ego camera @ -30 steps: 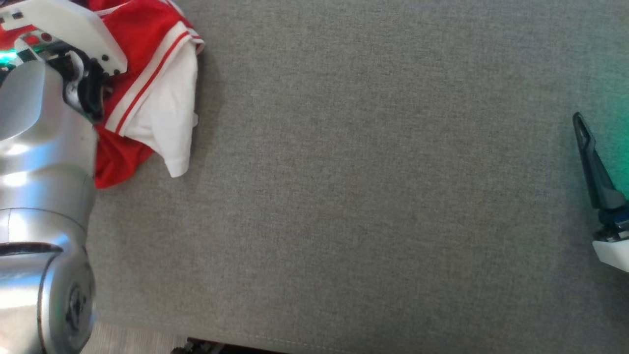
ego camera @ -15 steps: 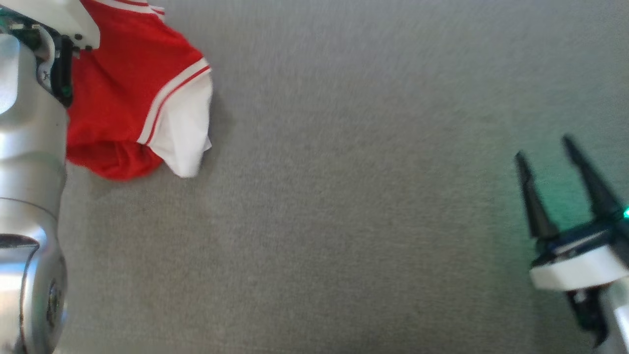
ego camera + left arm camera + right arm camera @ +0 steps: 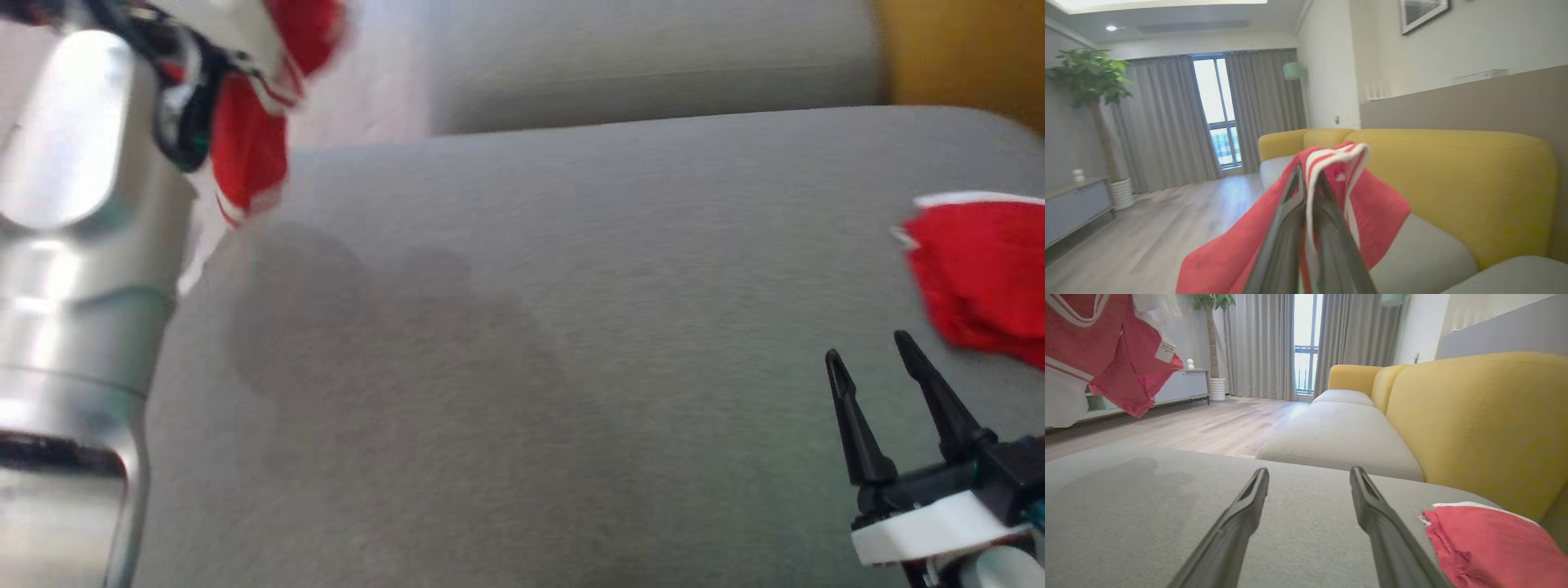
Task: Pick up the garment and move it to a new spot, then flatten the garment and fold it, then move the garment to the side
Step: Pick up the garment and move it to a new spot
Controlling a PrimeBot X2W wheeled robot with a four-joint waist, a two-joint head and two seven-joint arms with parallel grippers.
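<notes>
The garment (image 3: 253, 155) is a red shirt with white striped trim, and it hangs in the air at the upper left of the head view. My left gripper (image 3: 1309, 179) is shut on its striped edge, with red cloth (image 3: 1372, 212) draped on both sides of the fingers. In the right wrist view the garment (image 3: 1126, 355) dangles at the upper left above the grey cushion, a white tag showing. My right gripper (image 3: 869, 347) stands open low at the right, nothing between its fingers (image 3: 1249, 506).
The wide grey sofa cushion (image 3: 531, 327) casts the garment's shadow at its left. A second red folded cloth (image 3: 980, 278) lies at the cushion's right edge, close beside my right gripper. The yellow backrest (image 3: 1474, 416) rises behind it. Wood floor lies beyond the cushion.
The garment has gone from lying on the cushion to hanging clear of it in my left gripper. The head camera has tilted up. My right gripper has come further into view.
</notes>
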